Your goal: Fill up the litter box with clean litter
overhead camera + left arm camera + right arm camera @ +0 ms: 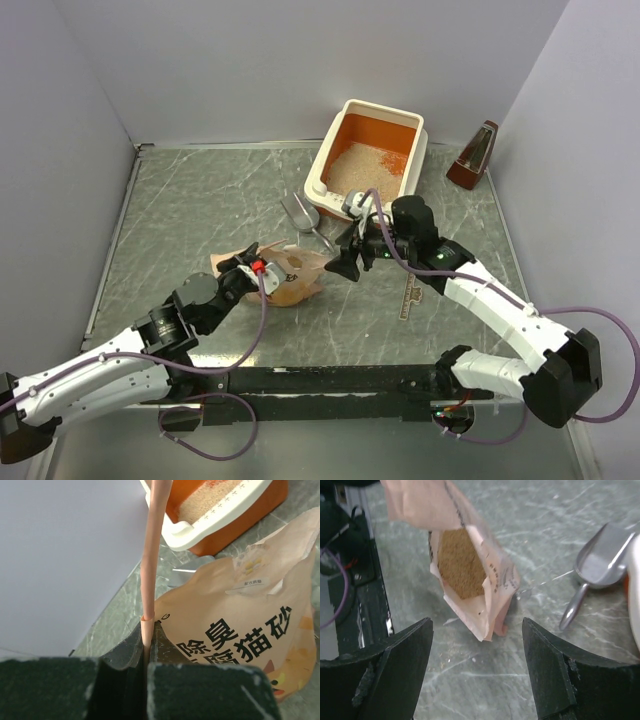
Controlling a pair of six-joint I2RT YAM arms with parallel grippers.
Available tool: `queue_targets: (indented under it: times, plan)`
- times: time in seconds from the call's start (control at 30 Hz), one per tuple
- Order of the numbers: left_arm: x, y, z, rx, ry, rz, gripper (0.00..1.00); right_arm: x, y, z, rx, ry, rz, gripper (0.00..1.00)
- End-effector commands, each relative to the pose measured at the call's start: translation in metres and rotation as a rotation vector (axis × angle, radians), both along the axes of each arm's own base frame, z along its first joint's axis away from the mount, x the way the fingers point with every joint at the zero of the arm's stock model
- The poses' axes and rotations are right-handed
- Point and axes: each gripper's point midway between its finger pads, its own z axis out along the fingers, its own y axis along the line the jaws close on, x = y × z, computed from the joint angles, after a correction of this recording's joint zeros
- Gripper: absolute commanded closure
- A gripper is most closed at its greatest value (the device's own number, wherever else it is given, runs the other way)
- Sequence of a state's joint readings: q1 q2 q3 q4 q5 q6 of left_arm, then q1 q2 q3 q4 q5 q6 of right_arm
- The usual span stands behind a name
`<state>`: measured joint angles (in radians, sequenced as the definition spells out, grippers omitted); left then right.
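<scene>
left fingers [258,266] clenched on bag [292,278] edge | right fingers [344,264] released over bag | scoop [300,213] between bag and litter box [328,166], upper centre

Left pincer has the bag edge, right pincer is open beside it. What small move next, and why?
Probably ease the right pincer forward and close it on the near lip of the bag. Its jaws stand open just short of the open mouth, and the left pincer pinches only one edge; a second hold should steady the pour.
</scene>
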<state>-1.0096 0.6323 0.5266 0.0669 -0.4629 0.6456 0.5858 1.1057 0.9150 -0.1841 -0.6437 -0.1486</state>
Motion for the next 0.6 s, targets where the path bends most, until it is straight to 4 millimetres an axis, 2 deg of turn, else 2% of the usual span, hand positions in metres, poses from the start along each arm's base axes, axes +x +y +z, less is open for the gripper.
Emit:
queue_targets:
  times: [0.0, 0.07, 0.3, 0.57]
  plan:
    - [-0.011, 0.001, 0.096, -0.3, -0.097, -0.057, 0.99, -0.008, 0.012, 0.008, 0.011, -0.128, 0.133, 0.22]
    - [-0.012, 0.001, 0.1, -0.31, -0.093, -0.065, 0.99, -0.009, 0.015, 0.007, 0.011, -0.134, 0.163, 0.22]
    - [-0.013, 0.007, 0.105, -0.33, -0.102, -0.061, 0.99, -0.008, 0.027, -0.026, -0.02, -0.06, 0.227, 0.22]
    - [-0.01, 0.006, 0.103, -0.325, -0.089, -0.062, 0.99, -0.006, 0.042, -0.034, -0.025, -0.057, 0.254, 0.23]
